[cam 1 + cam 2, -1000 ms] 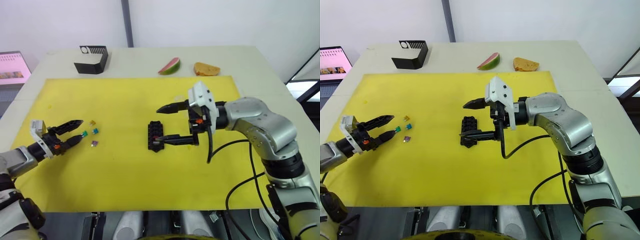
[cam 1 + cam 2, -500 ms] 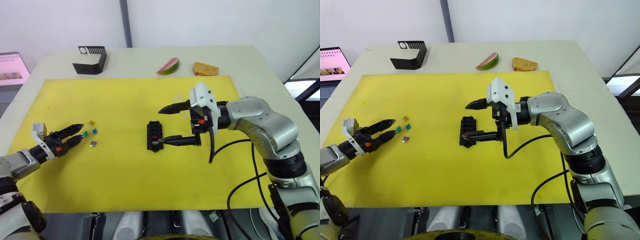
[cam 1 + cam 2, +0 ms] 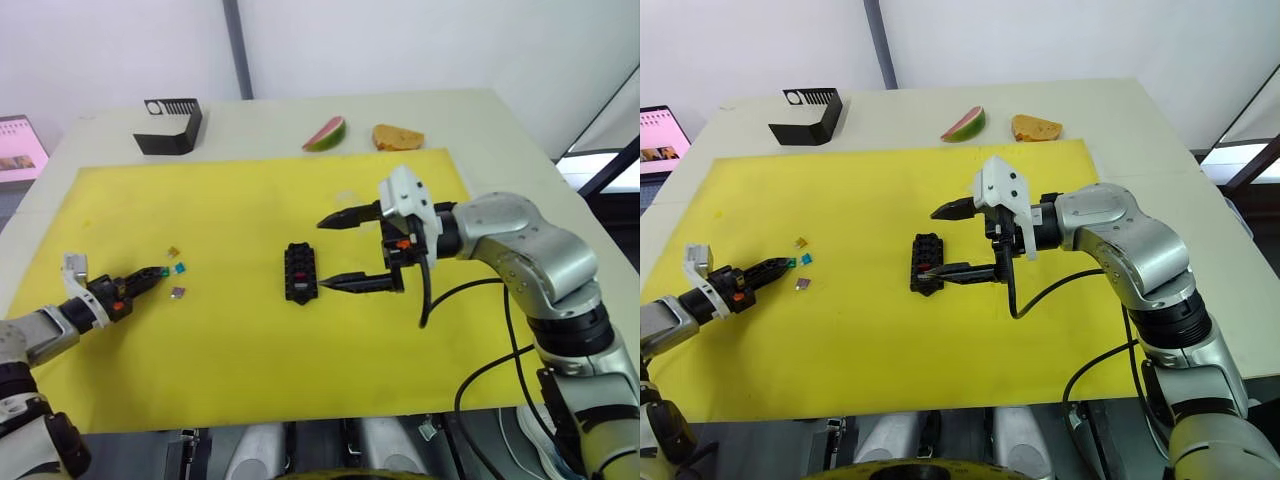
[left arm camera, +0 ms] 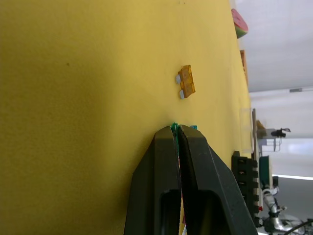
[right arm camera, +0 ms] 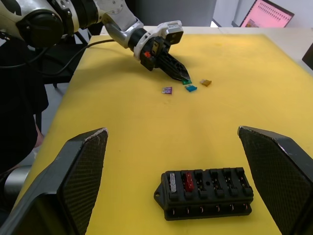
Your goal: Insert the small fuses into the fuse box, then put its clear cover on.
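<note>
Since a second ago our left end effector [image 3: 150, 273] has closed from open onto the green fuse [image 4: 173, 127] on the yellow mat [image 3: 240, 340]. We judge pickup begun. Fuse box [image 3: 299, 272] holds two fuses; right end effector [image 3: 335, 250] hangs open beside it.

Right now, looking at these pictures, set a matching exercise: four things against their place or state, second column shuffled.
Things:
1. left gripper
2. right gripper
3. fuse box
4. amber fuse

States:
A. lies loose on the yellow mat
B. wide open
C. shut on the green fuse
D. holds a grey and a red fuse

Pairs: 1-C, 2-B, 3-D, 4-A
</note>
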